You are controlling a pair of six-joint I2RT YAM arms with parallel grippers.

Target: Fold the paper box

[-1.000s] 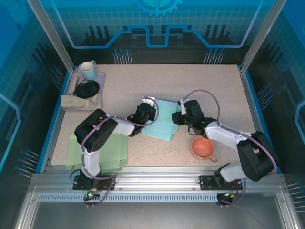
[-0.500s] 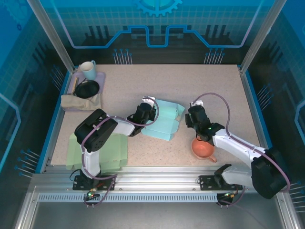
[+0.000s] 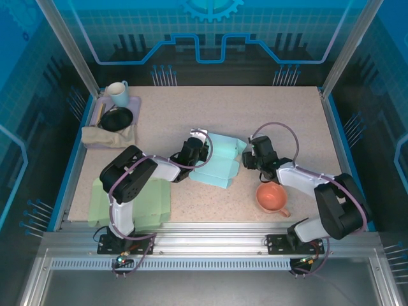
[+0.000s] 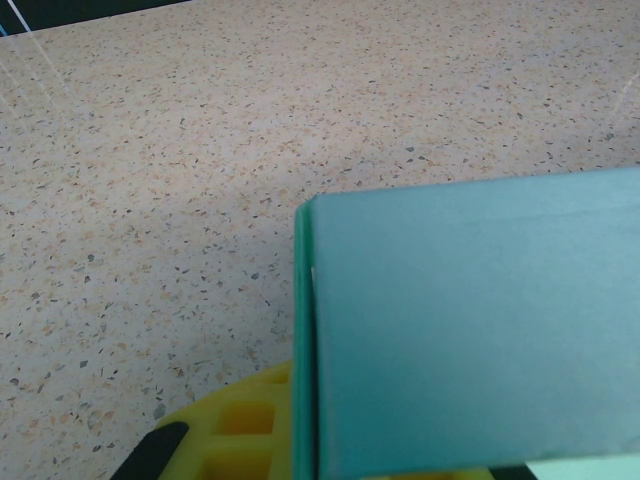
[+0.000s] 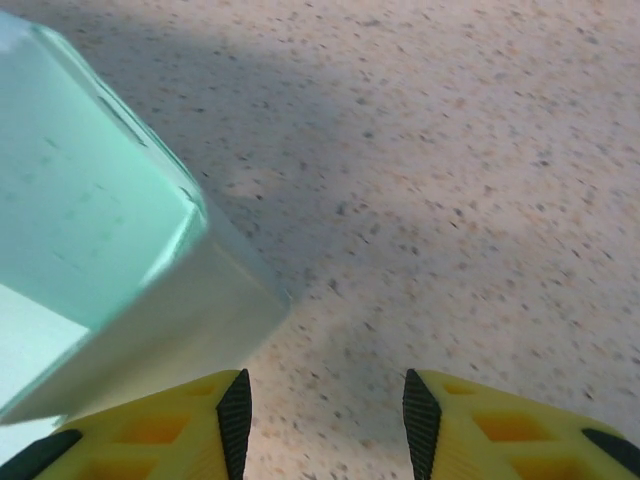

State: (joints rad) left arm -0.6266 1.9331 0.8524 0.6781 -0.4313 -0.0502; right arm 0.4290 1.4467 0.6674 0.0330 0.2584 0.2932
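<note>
The paper box [image 3: 220, 164], a pale teal carton only partly folded, is found near the middle of the table [image 3: 287, 115], lying between the two arms with its panels raised on the left and right sides. Its left edge is gripped by the left hand [image 3: 200, 154], whose jaws are closed on that thin wall; in the left wrist view the teal panel [image 4: 470, 330] is seen close up, lying over one of the yellow fingers [image 4: 240, 435], with speckled table surface beyond it. The right hand [image 3: 246, 159] is held just beside the box's right side with its jaws parted and nothing gripped. In the right wrist view the right hand [image 5: 325, 400] is shown with bare table between its two yellow fingertips, and a corner of the box [image 5: 90, 230] is seen just above the finger at the left of that view; whether finger and box touch cannot be told. An orange cup [image 3: 271, 196] is placed near the front of the table, just below the right arm's forearm. A green mat [image 3: 137, 204] is laid at the front left, by the left arm's base. At the far left corner a lilac tray [image 3: 135, 102] is set, carrying a mug [image 3: 118, 94], a black bowl [image 3: 116, 118] and a beige cloth [image 3: 105, 135].
</note>
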